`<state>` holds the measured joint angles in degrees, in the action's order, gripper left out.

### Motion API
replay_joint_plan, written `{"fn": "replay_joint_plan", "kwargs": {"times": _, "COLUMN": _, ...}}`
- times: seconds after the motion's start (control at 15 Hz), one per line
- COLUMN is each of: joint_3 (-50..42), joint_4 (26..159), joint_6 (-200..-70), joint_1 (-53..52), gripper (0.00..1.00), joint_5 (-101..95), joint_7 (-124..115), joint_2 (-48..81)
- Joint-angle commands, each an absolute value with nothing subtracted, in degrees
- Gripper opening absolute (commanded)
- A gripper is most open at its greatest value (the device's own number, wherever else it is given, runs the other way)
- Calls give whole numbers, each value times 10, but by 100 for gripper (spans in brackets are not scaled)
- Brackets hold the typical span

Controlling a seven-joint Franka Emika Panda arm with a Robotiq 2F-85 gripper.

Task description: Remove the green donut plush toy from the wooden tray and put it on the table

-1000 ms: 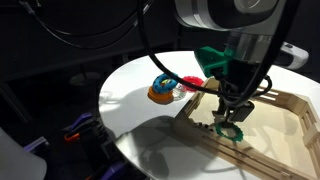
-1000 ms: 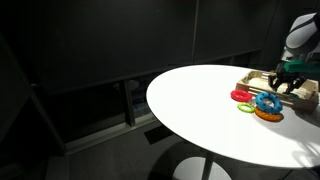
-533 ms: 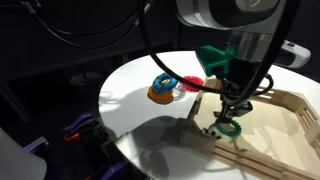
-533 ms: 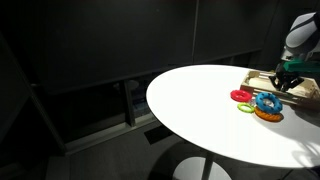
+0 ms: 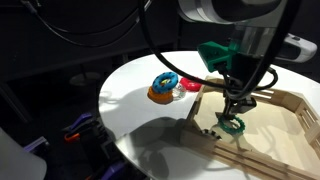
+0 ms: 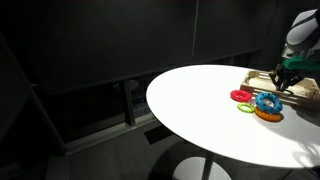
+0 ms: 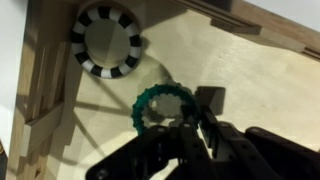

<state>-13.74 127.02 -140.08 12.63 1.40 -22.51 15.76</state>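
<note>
The gripper looks closed on the green donut plush toy, pinching only the band at about the ring's 4 o'clock in the wrist view. The rest of the ring sticks out free toward 10 o'clock. In an exterior view the toy hangs just under the fingers, over the floor of the wooden tray near its table-side corner. I cannot tell whether it is fully off the wood.

The main risk is that narrow hold. The band is soft and thin, so it could squash and slide out during a quick lift or swing, and the toy would drop back into the tray.

The slotted raised side is the next worry. If the toy is carried out too low, the dangling part could snag on the rail and be pulled loose.

A black-and-white striped ring lies in the tray at about 11 o'clock from the toy, near enough to be brushed by a sideways sweep.

On the table, the blue and orange donuts and the red ring sit just beyond the tray's corner. A careless release there could land the toy on one of them.
</note>
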Motion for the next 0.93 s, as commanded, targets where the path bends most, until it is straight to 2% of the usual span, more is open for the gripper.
{"fn": "replay_joint_plan", "kwargs": {"times": 0.0, "joint_3": -145, "joint_4": 1267, "joint_6": -1373, "joint_1": 113, "gripper": 7, "joint_5": 16, "joint_7": -237, "joint_2": 131}}
{"fn": "replay_joint_plan", "kwargs": {"times": 0.87, "joint_3": -112, "joint_4": 1315, "joint_6": -1303, "joint_1": 76, "gripper": 7, "joint_5": 10, "joint_7": -229, "joint_2": 23}}
